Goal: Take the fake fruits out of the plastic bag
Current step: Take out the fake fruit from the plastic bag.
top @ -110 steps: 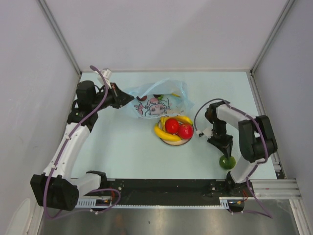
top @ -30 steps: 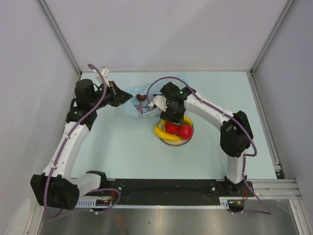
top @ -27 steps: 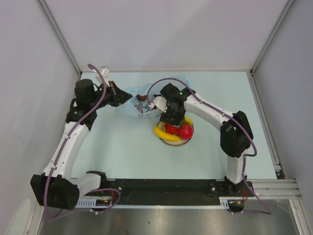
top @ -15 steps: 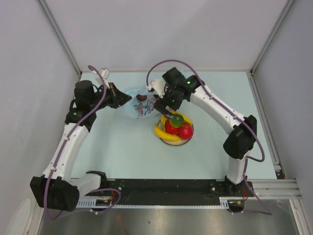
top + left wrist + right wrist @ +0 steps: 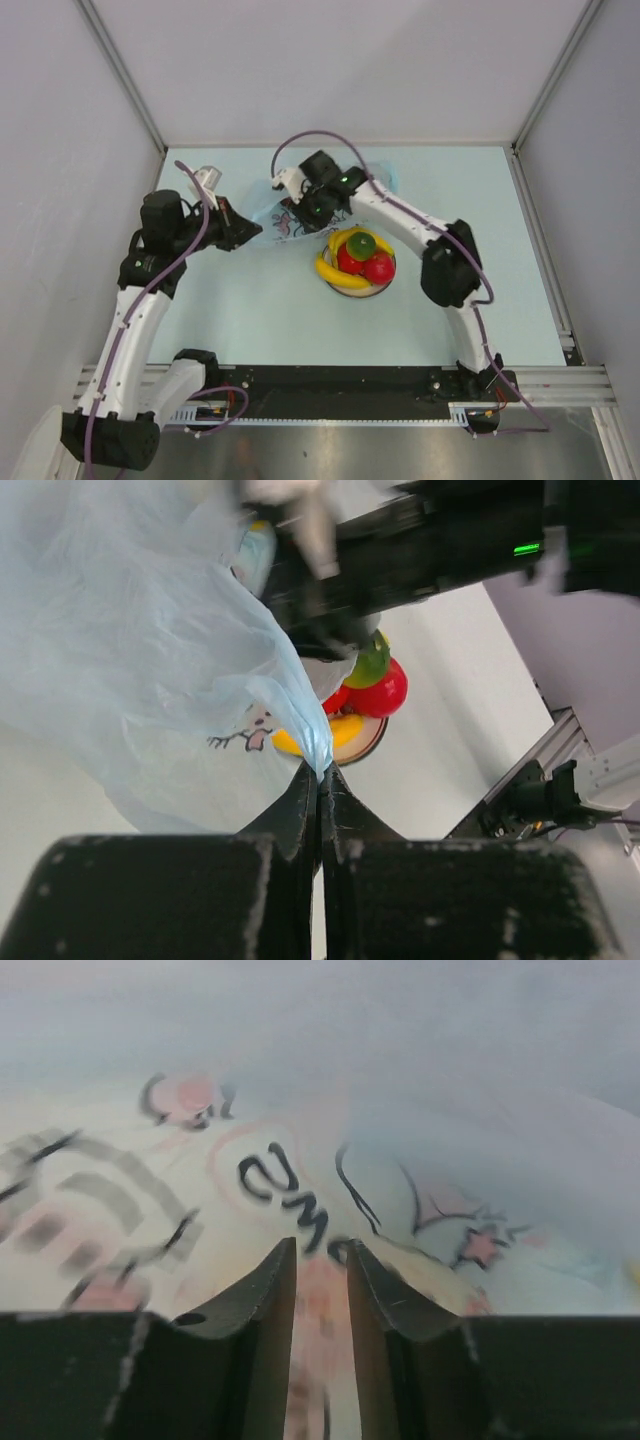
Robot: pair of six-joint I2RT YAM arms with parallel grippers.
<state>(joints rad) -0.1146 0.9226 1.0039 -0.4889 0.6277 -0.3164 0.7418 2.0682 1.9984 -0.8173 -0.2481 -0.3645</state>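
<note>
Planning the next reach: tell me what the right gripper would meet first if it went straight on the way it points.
The plastic bag: its printed film fills the view just beyond the right gripper; whether they touch is unclear.

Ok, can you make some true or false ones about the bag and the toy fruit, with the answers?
1. The left end effector is pinching the edge of the bag. True.
2. The banana is inside the bag. False: it lies on the plate.
3. A green fruit sits with the red fruits on the plate. True.
4. The right end effector holds a red fruit. False: nothing is between its fingers, and it is close over the bag's cartoon print.
</note>
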